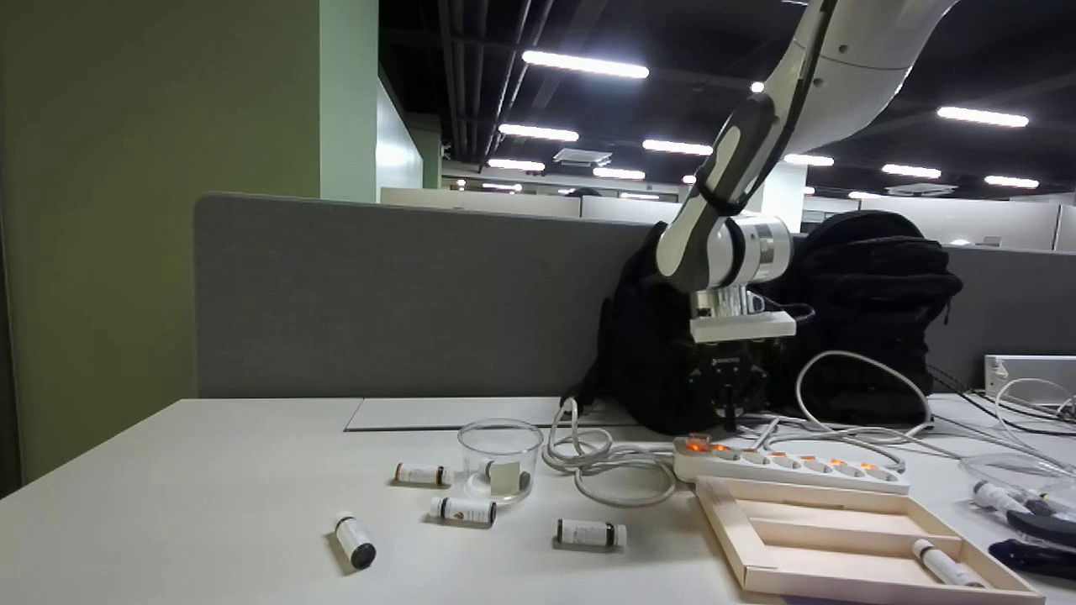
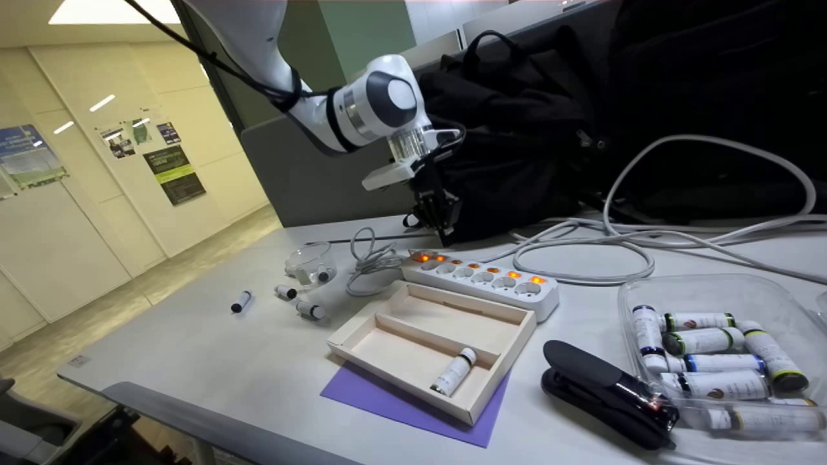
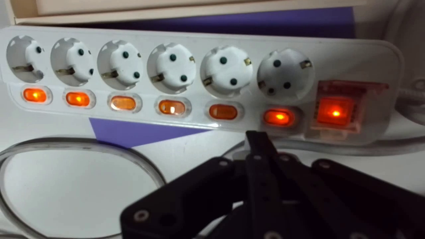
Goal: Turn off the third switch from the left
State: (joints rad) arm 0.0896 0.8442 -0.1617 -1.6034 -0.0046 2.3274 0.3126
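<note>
Power strip (image 3: 198, 96) on desk (image 1: 210, 504), sockets (image 3: 171, 68) facing up. Target is the third switch (image 3: 123, 103) from the left as the wrist view counts: orange, looks unlit. Fourth switch (image 3: 171, 108) and fifth switch (image 3: 223, 112) look unlit too. First switch (image 3: 35, 95), second switch (image 3: 78, 99) and sixth switch (image 3: 280, 117) glow, same for the red main switch (image 3: 335, 111) at the strip's end. Gripper (image 3: 260, 136) clenched, jaws together, just beside the strip's switch-side edge near the sixth switch; can't tell if it touches. Divided wooden tray (image 2: 452, 323) sits just beside the strip's socket side, one vial (image 2: 453, 371) in the compartment farther from the strip, purple sheet (image 2: 387, 397) underneath. Off the strip's main-switch end: cable coil (image 2: 375, 260), then a clear cup (image 1: 530, 458) with loose vials (image 1: 464, 511) near it. Off the opposite end: clear bin (image 2: 717, 290) of vials, plus a black stapler (image 2: 607, 394) between bin and tray. Black backpacks (image 1: 874, 311) stand beyond the strip's switch side.
</note>
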